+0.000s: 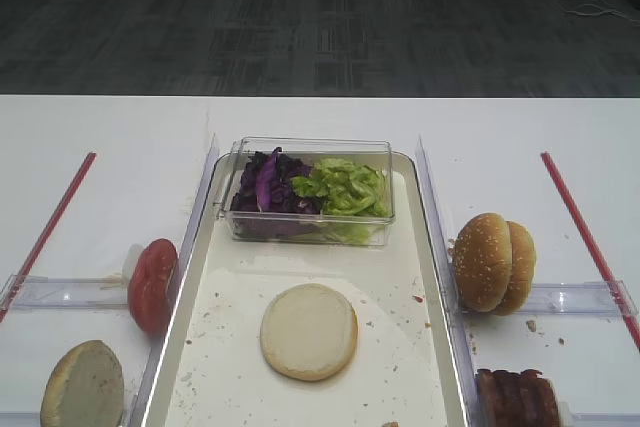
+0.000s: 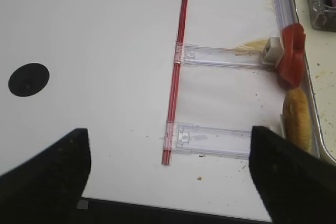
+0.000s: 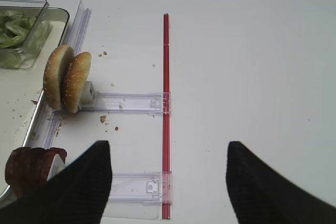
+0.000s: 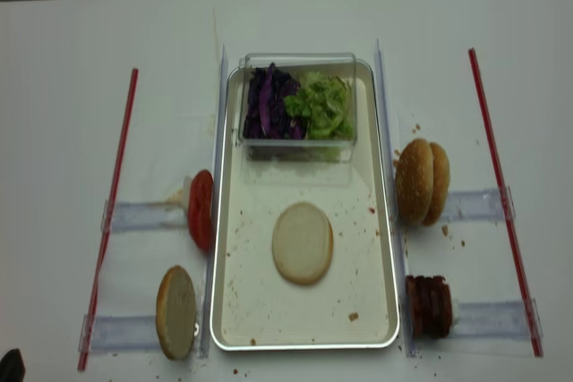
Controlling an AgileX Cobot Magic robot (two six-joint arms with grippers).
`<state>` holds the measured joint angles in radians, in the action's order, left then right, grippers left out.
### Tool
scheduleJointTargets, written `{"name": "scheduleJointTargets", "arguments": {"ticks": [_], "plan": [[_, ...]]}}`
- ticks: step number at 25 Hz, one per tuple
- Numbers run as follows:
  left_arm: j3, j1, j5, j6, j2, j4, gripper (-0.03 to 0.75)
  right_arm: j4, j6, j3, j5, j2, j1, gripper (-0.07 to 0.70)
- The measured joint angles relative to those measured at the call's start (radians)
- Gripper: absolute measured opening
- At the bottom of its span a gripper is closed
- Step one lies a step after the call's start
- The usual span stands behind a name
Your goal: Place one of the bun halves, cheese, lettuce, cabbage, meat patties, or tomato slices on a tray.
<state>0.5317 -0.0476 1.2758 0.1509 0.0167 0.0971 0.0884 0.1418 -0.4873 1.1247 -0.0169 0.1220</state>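
One pale bun half [image 1: 309, 331] lies flat on the tray [image 1: 432, 277], near its front. A second bun half [image 1: 83, 384] stands on edge left of the tray, behind it the red tomato slices [image 1: 152, 285]. Purple cabbage [image 1: 265, 185] and green lettuce [image 1: 342, 187] fill the clear box at the tray's back. Meat patties [image 1: 516, 397] stand on edge at the front right. No cheese shows. My left gripper [image 2: 169, 132] hangs open over bare table left of the tomato slices [image 2: 291, 61]. My right gripper [image 3: 168, 144] is open in front of a red rod, right of the meat patties [image 3: 29, 169].
Two sesame-seeded buns [image 1: 493, 262] stand on edge right of the tray. Red rods [image 1: 585, 232] and clear plastic rails [image 1: 60, 292] flank both sides. The clear box [image 1: 308, 232] takes up the tray's back end. A black round mark [image 2: 29, 80] is on the table at left.
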Motion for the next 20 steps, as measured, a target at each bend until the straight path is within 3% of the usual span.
{"name": "scheduleJointTargets", "arguments": {"ticks": [8, 20], "plan": [[-0.036, 0.000, -0.076, -0.014, 0.000, -0.018, 0.600, 0.000, 0.000, 0.000, 0.000, 0.000, 0.000, 0.506], [-0.038, 0.000, -0.083, -0.022, 0.002, -0.022, 0.600, 0.000, 0.000, 0.000, 0.000, 0.000, 0.000, 0.506]]}}
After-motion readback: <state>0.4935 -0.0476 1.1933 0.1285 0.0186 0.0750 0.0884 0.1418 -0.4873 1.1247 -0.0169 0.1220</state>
